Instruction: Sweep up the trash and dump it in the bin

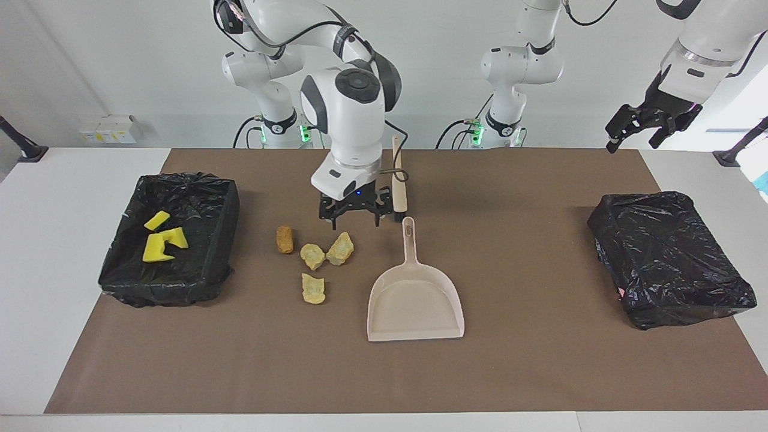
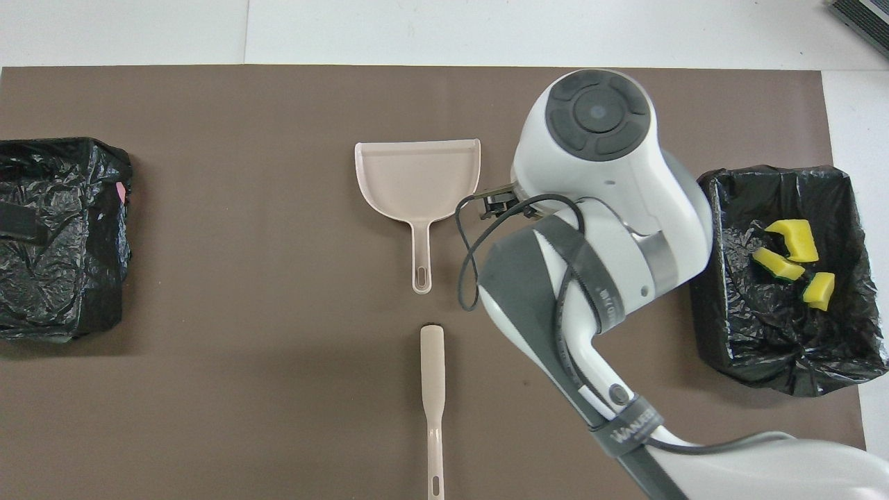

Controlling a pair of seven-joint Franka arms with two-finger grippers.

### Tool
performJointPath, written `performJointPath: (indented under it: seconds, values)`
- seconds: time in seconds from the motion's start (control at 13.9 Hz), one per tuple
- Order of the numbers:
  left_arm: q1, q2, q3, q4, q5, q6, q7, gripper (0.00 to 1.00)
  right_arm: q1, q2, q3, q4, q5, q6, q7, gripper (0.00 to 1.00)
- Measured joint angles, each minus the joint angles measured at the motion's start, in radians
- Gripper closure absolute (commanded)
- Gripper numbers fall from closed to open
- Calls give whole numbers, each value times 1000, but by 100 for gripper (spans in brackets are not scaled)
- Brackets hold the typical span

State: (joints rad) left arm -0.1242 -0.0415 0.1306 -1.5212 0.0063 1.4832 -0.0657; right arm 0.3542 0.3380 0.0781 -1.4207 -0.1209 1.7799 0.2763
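Note:
Several tan crumbly lumps of trash (image 1: 312, 255) lie on the brown mat between the beige dustpan (image 1: 414, 294) and the bin (image 1: 171, 237) at the right arm's end. Three yellow sponge bits (image 2: 792, 239) sit inside that bin (image 2: 778, 333). My right gripper (image 1: 354, 223) hangs open and empty high above the lumps, which its arm hides in the overhead view. The dustpan (image 2: 417, 173) lies flat on the mat, free of any grip. My left gripper (image 1: 642, 127) waits open, high above the left arm's end of the table.
A beige brush (image 1: 397, 180) lies on the mat nearer to the robots than the dustpan; its handle (image 2: 431, 389) points toward the robots. A second black-lined bin (image 1: 669, 258) stands at the left arm's end.

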Motion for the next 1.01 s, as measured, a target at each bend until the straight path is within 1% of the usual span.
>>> performJointPath:
  seconds: [0.29, 0.5, 0.86, 1.01]
  values:
    - [0, 0, 0, 0, 0, 0, 0, 0, -120, -45, -1, 1, 28, -58, -231, 0]
    - [0, 0, 0, 0, 0, 0, 0, 0, -225, -99, -3, 1, 37, -124, -394, 0]
    - [0, 0, 0, 0, 0, 0, 0, 0, -330, -198, -5, -6, 39, -255, -450, 0]
    - [0, 0, 0, 0, 0, 0, 0, 0, -369, -244, -5, -50, 81, -276, -463, 0]
